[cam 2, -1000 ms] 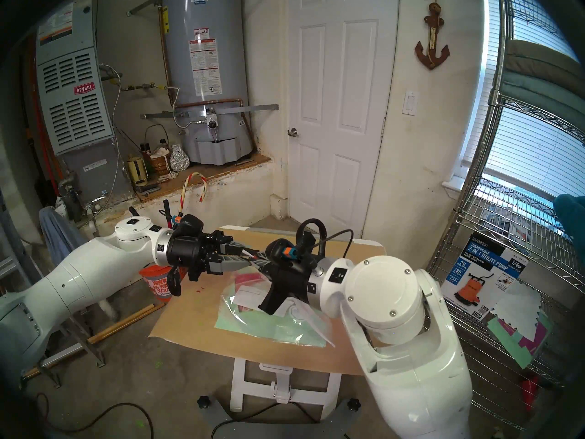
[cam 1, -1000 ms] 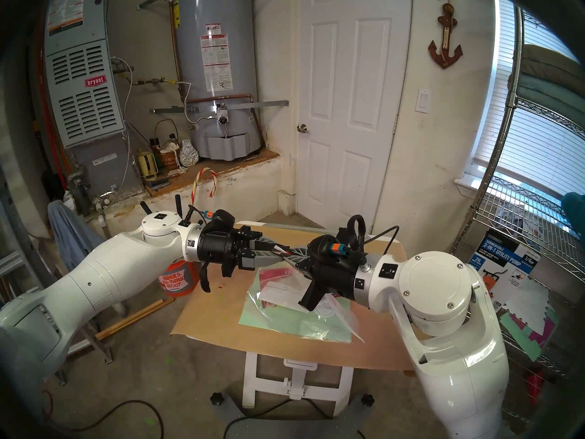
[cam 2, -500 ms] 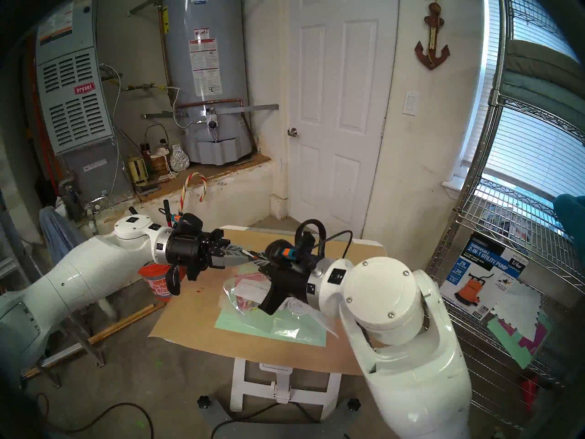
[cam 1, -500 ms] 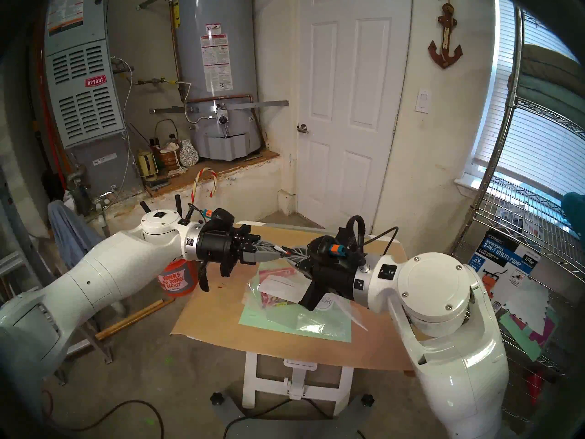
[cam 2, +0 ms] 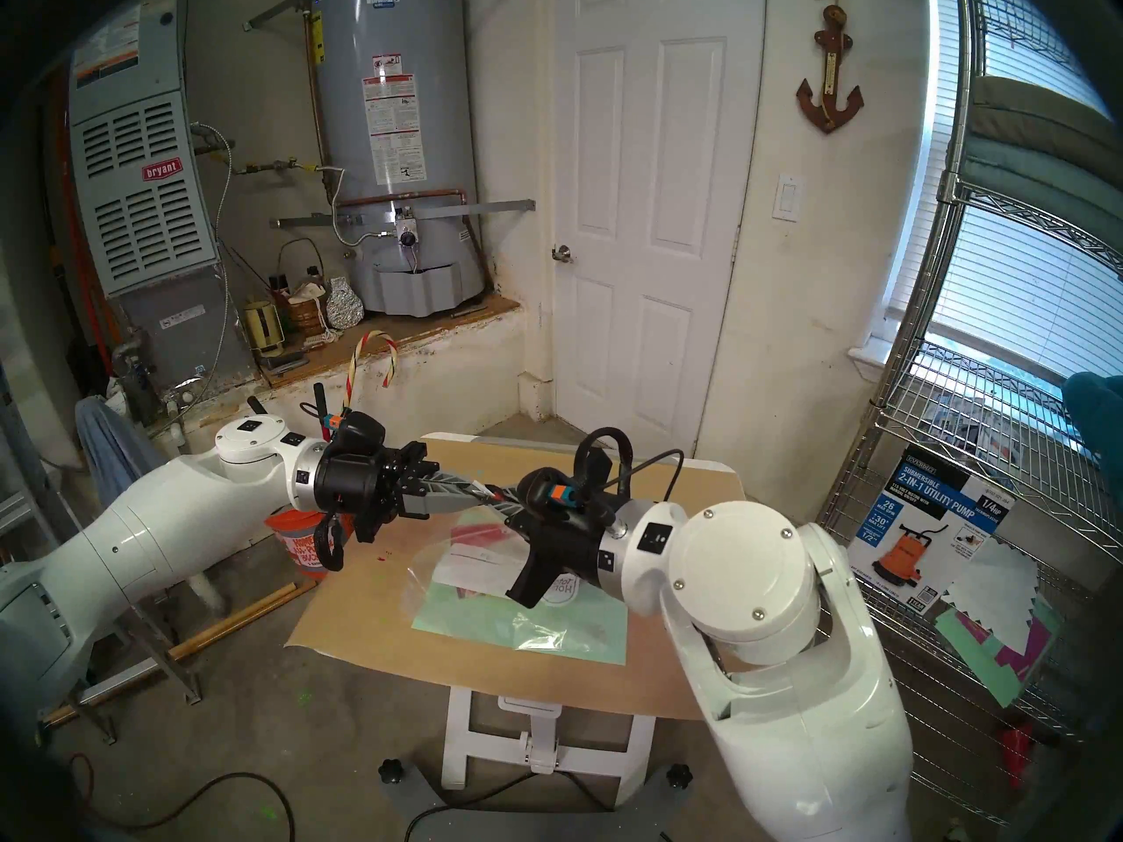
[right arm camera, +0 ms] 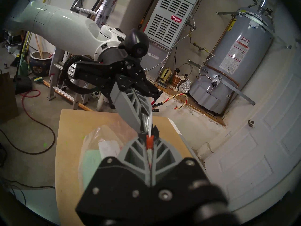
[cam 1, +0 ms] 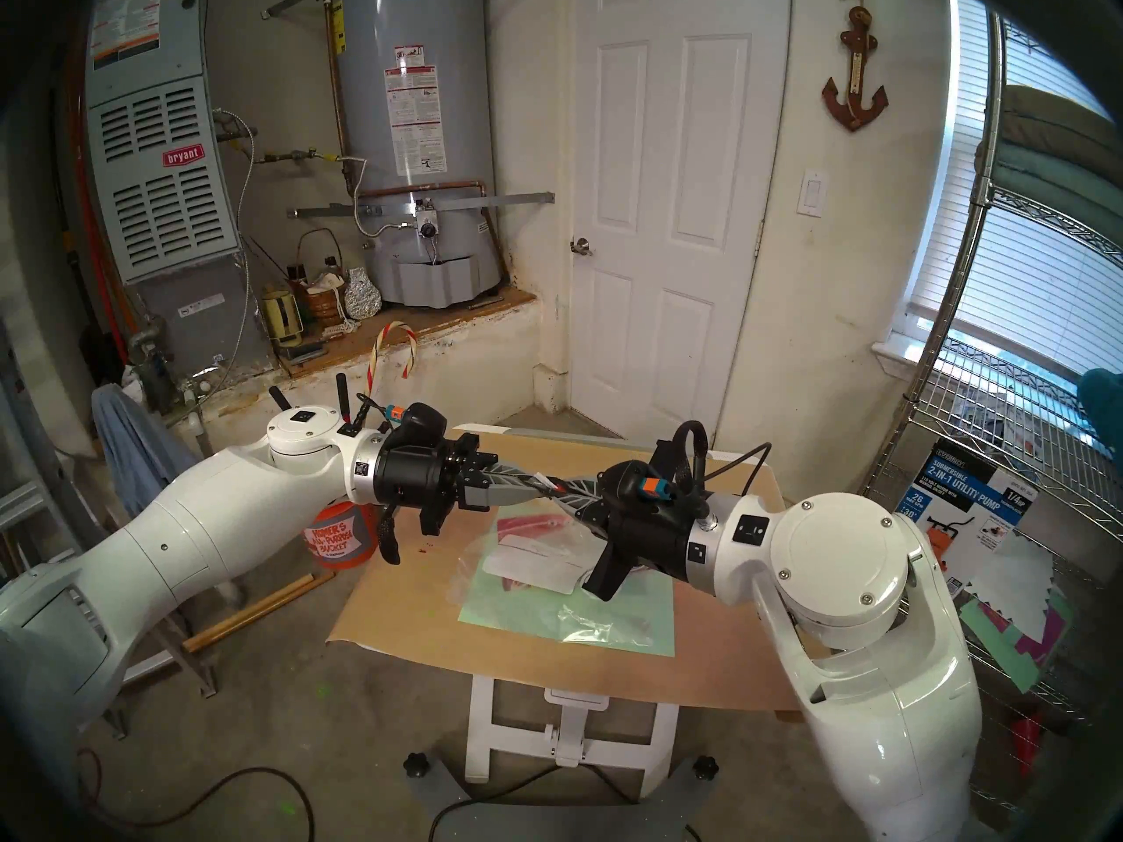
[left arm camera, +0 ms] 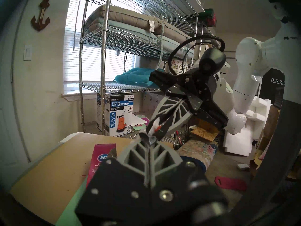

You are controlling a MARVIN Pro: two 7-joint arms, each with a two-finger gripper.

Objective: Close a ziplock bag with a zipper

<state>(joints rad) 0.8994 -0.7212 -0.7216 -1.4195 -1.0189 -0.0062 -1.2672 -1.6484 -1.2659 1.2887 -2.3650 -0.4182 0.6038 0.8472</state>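
Left gripper (cam 1: 538,484): jaws closed on the white zipper (right arm camera: 150,124) end, level above the bench (cam 1: 413,604). Right gripper (cam 1: 562,490): jaws closed on the red slider (right arm camera: 149,141), tip to tip with the left. Bag (cam 1: 535,570): hanging from both grips, lower part resting on the green sheet (cam 1: 650,604). Risks, as judged: thin strip slipping from the left jaws under pull; slider popping out sideways; slack film bunching ahead of the slider, jamming travel.
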